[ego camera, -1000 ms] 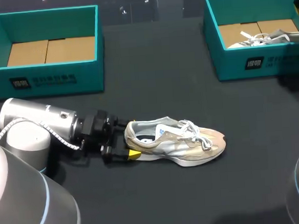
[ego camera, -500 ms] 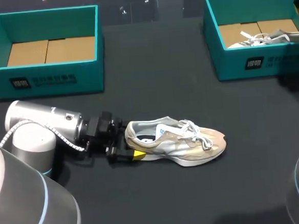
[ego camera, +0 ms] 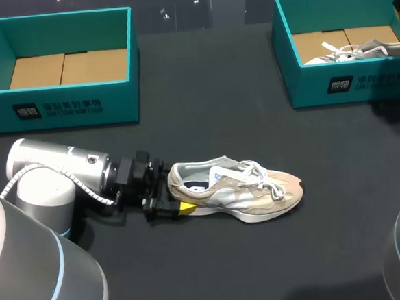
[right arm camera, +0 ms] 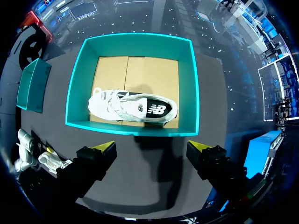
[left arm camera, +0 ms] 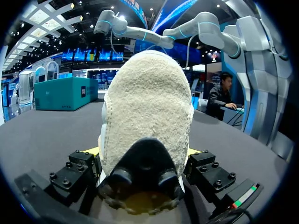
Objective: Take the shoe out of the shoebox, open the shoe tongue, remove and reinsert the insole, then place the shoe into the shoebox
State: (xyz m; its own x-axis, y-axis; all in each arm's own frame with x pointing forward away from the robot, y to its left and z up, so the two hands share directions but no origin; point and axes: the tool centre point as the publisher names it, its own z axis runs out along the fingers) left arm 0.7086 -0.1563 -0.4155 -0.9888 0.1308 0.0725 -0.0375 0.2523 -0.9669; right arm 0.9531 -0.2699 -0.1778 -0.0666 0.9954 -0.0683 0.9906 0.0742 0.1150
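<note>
Left end effector [ego camera: 174, 191]: pinching heel of beige-and-grey mesh sneaker [ego camera: 239, 192] on black table [ego camera: 211, 108].
Right end effector [right arm camera: 152, 149]: spread, above teal cardboard shoebox [right arm camera: 135, 128] holding white sneaker [right arm camera: 133, 107].

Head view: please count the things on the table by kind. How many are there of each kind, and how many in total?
Shoes: 2 (beige shoe lying on the table; white shoe inside the right shoebox)
Shoeboxes: 2 (left shoebox, holding no shoe; right shoebox)
Total: 4
</note>
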